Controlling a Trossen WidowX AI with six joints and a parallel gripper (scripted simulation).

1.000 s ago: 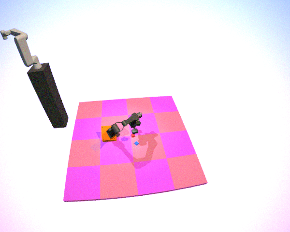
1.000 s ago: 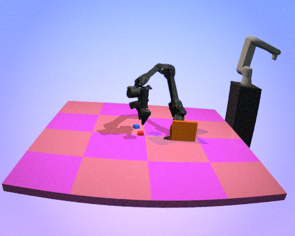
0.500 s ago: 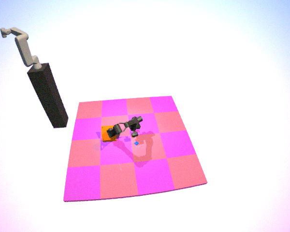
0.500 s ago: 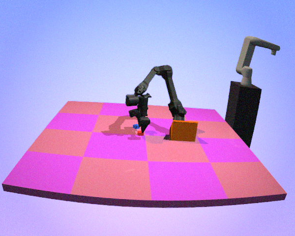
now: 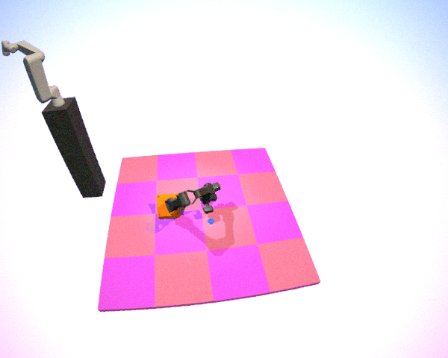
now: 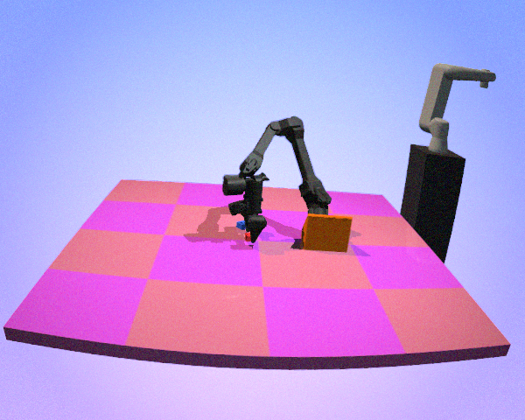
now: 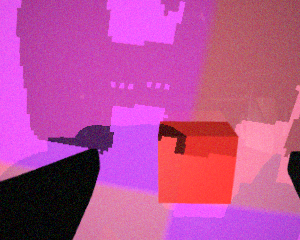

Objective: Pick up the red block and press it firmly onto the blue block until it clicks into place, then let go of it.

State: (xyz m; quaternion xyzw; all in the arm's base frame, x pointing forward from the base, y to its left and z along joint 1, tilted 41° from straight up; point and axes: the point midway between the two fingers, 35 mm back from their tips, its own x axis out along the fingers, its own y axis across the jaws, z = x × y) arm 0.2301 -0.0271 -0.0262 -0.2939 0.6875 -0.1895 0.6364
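Evidently the work surface is a broad, thick board (image 5: 181, 277) (image 6: 199, 316), laid out in large squares of magenta and salmon pink. Its side edge shows as a dark purplish band in the exterior view, and the front edge looks slightly bowed there. Shadows of the black arm (image 5: 184, 199) (image 6: 298, 153) lie across several squares, turning the salmon to a dull brownish red and the magenta to a deeper purple.

The surroundings are plain: soft blue shading to pale lilac in the exterior view, and glaring white with blue and pink toward the corners in the top view. Beyond one side of the board stands a tall, dark pillar (image 5: 66, 139) (image 6: 434, 194), carrying a second, pale grey arm (image 5: 36, 77) (image 6: 434, 97), which is well apart from the blocks. An orange box-like form (image 5: 162, 200) (image 6: 328, 233) sits on the board at the foot of the black arm.

The gripper (image 5: 208, 203) (image 6: 249, 234) (image 7: 194, 160) points down, low over the board, its fingers spread wide and gripping nothing. The red block (image 6: 248, 236) (image 7: 196, 175) rests on the squares in the space between them, with a small dark shadow on its upper part; the top view hides it. Near it, separate and on the board too, lies the blue block (image 5: 210, 221) (image 6: 241, 225).
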